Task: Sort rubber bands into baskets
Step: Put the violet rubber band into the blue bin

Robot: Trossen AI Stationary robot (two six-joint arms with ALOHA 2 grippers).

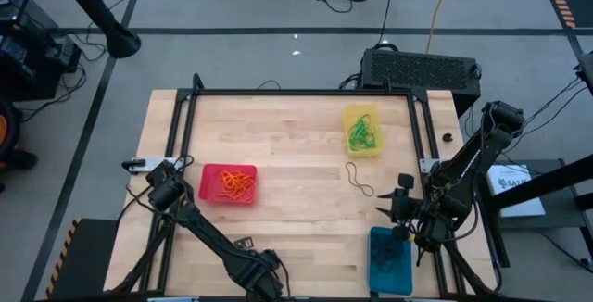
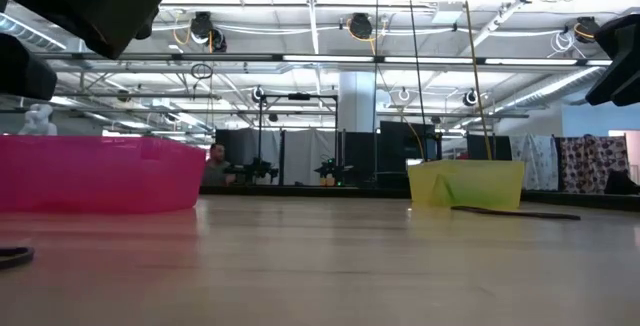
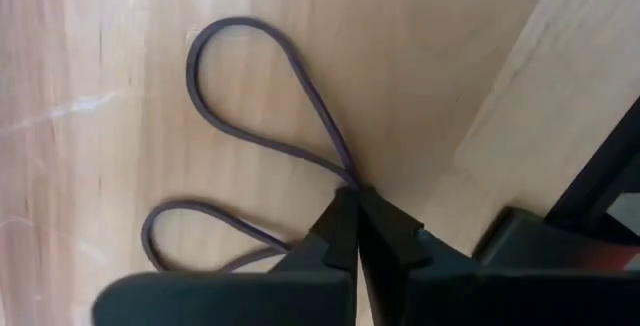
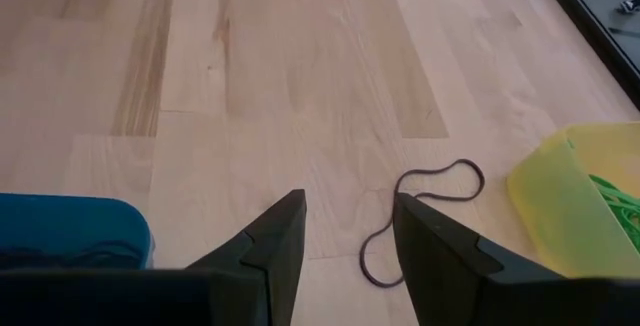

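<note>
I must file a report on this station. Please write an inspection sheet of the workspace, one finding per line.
Surface: wooden table, inside a black frame.
Job's things: red basket holds orange bands; yellow basket holds green bands; blue basket holds dark bands; one dark band lies loose beside the yellow basket.
Clutter: small black object on the table, right of the frame.
Grippers: left gripper shut on a dark rubber band at the table's near edge; right gripper open, above the blue basket.
Cables: several on the floor beyond the table.
Surroundings: person far behind.
</note>
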